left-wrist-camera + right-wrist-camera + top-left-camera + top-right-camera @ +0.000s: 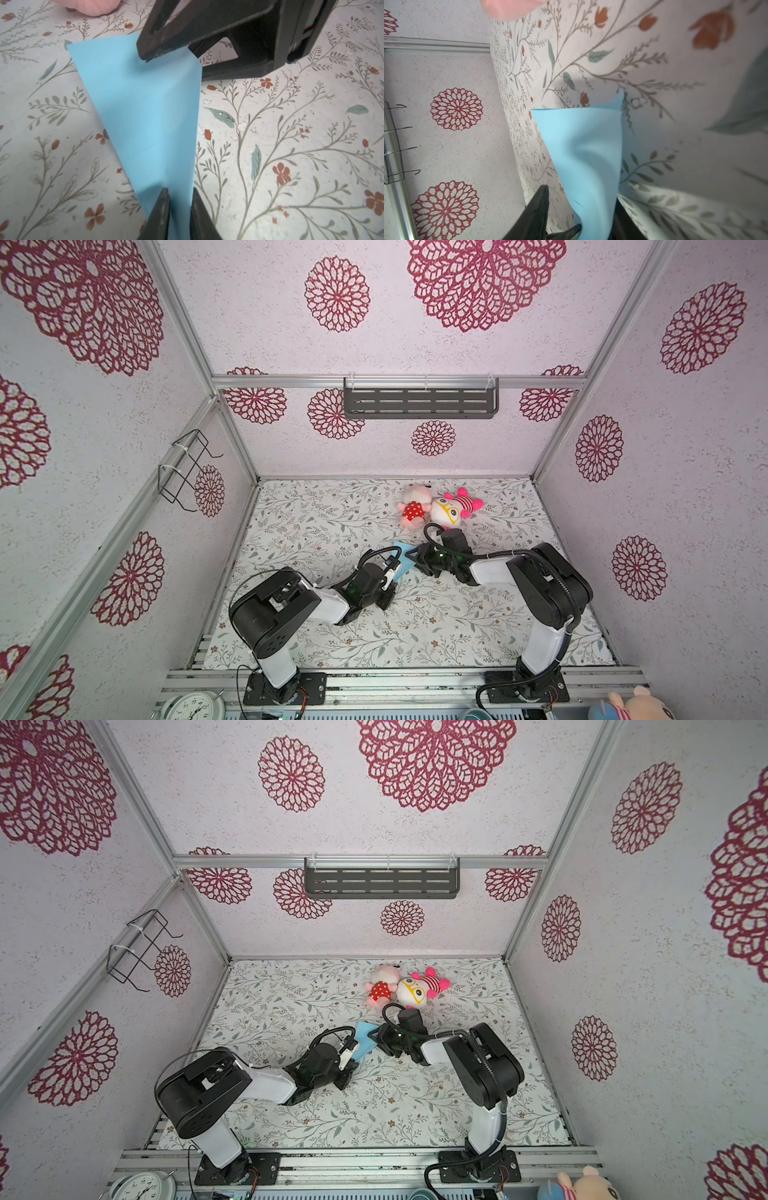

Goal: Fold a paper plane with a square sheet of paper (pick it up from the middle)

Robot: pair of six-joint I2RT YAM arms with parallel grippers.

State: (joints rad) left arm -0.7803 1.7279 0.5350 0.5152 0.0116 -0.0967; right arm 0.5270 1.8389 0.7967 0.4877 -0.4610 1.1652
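The light-blue sheet of paper point(403, 552) point(365, 1036) lies mid-table, folded to a narrow pointed wedge with a centre crease point(145, 116). My left gripper point(180, 189) point(392, 571) is part open around its narrow end, and the paper fills the slit between the jaws. At the wide end my right gripper point(581, 193) point(415, 554) stands open. The curled paper point(583, 149) rises between its jaws, with one finger point(539, 207) clearly apart from it. In the left wrist view, one right finger point(158, 47) hovers over the paper's wide edge.
Two pink plush toys point(415, 510) point(451, 508) lie just behind the right gripper on the floral table cover point(332, 635). A dark shelf point(419, 402) hangs on the back wall and a wire rack point(187, 468) on the left wall. A clock point(193, 705) sits at the front rail.
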